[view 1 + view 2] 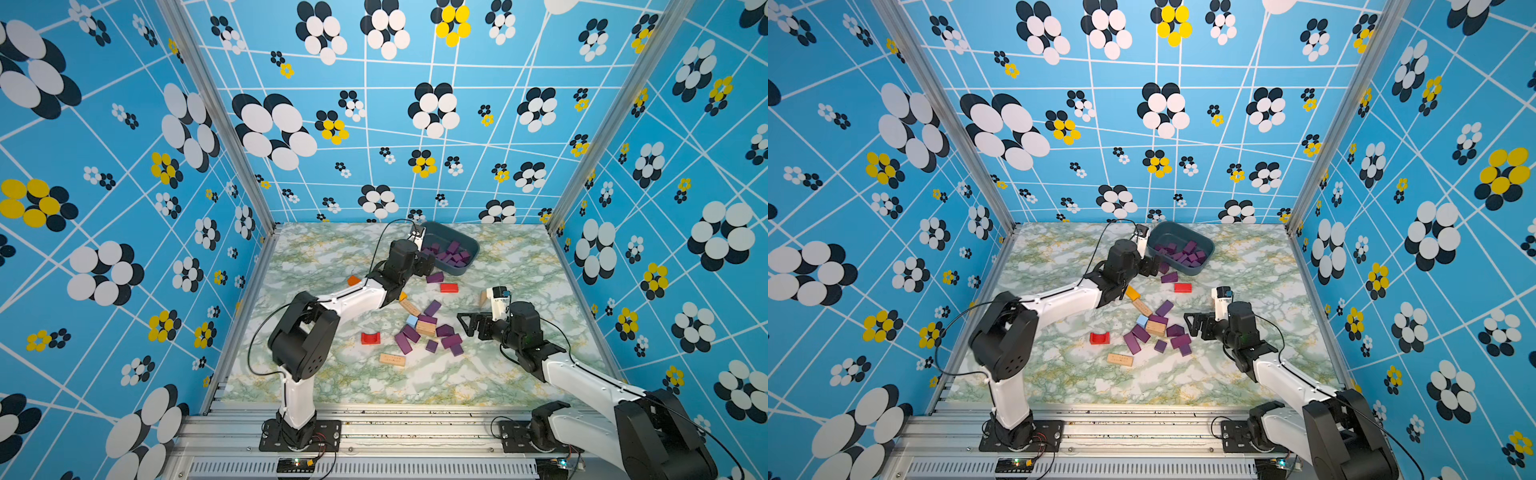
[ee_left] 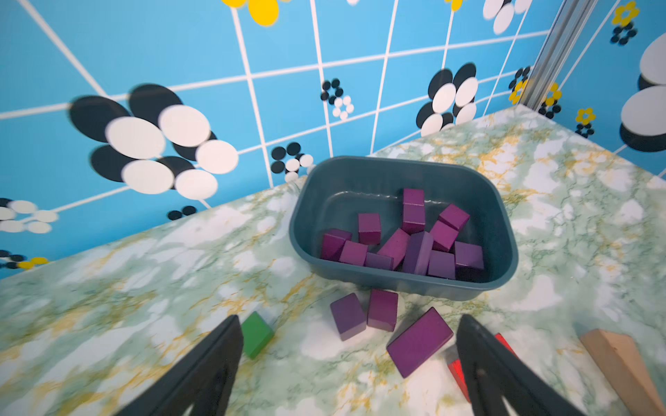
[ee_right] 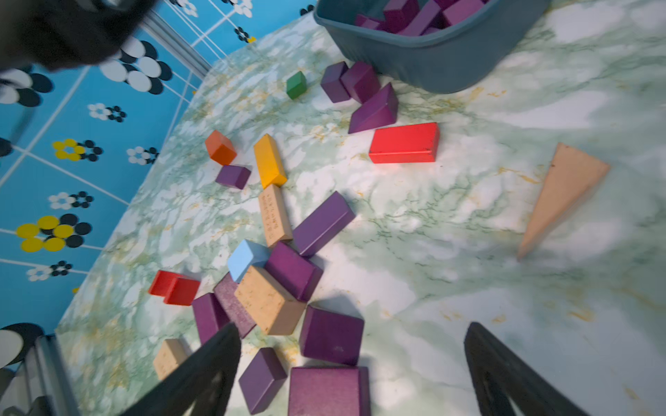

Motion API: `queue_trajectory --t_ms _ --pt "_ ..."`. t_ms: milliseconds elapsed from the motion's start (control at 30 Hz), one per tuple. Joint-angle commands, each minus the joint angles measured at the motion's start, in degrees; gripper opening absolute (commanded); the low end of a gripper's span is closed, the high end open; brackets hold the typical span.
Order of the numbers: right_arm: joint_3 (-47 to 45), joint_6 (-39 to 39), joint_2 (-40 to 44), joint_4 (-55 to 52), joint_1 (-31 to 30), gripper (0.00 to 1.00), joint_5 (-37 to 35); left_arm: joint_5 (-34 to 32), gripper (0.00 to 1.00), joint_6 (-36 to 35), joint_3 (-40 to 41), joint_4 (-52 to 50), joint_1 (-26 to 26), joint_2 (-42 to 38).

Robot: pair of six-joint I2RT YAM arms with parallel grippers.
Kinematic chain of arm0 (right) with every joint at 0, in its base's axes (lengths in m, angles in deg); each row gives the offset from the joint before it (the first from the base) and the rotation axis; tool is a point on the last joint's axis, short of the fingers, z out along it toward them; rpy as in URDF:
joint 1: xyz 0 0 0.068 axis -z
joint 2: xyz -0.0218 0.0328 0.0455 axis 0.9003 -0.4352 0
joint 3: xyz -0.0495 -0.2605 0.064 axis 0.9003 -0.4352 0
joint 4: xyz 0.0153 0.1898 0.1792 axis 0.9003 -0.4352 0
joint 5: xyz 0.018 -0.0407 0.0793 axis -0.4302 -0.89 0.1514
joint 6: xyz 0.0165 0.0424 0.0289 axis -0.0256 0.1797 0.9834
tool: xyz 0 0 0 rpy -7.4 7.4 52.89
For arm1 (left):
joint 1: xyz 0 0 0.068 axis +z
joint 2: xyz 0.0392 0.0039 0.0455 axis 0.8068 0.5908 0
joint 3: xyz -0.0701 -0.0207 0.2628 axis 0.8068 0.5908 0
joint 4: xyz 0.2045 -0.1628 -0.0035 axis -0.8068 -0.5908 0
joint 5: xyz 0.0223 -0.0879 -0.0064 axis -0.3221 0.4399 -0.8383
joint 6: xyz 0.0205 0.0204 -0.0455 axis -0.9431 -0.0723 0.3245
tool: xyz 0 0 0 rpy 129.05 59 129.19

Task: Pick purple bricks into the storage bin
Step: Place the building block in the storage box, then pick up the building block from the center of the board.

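Bending low near the front, the right arm has its elbow cut off at the frame edge; the right gripper (image 1: 465, 325) hangs spread and empty over loose purple bricks (image 1: 445, 331). Farther out, the left arm stretches forward. The left gripper (image 2: 349, 320), mostly hidden behind its wrist in both top views, is spread above three bricks just outside the storage bin (image 1: 440, 232), where more lie heaped.

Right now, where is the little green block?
In the left wrist view, the small green wooden cube lies on the marble table near the slate-blue plastic bin, beside two purple wooden bricks.
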Motion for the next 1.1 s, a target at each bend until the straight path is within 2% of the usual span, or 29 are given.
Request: queue_trajectory --t_ms 0,267,400,533,800,1067 --pt "2.67 -0.84 -2.75 -7.78 -0.04 0.99 -6.48 -1.72 0.95 -0.39 8.22 1.19 -0.56 -7.75" --pt "4.69 -0.07 -6.13 -9.29 -0.30 0.98 -4.53 4.17 0.98 -1.10 24.82 -6.02 -0.64 -26.34" --pt "6.98 0.68 -7.11 -13.35 -2.38 0.84 -7.07 8.21 0.99 -1.49 32.38 -7.58 -0.80 -33.52" --pt "11.86 -0.54 -9.74 -20.59 -7.68 0.77 -12.90 10.16 0.99 0.16 39.57 -5.59 -0.87 -39.05" --pt "15.86 4.18 -13.28 -25.38 -12.03 0.56 -12.38 11.48 0.99 0.35 49.20 3.52 -0.80 -42.62" --pt "18.60 7.29 -12.20 -32.81 -16.34 0.52 -14.57 12.23 0.99 4.04 51.97 7.65 -0.80 -42.32"
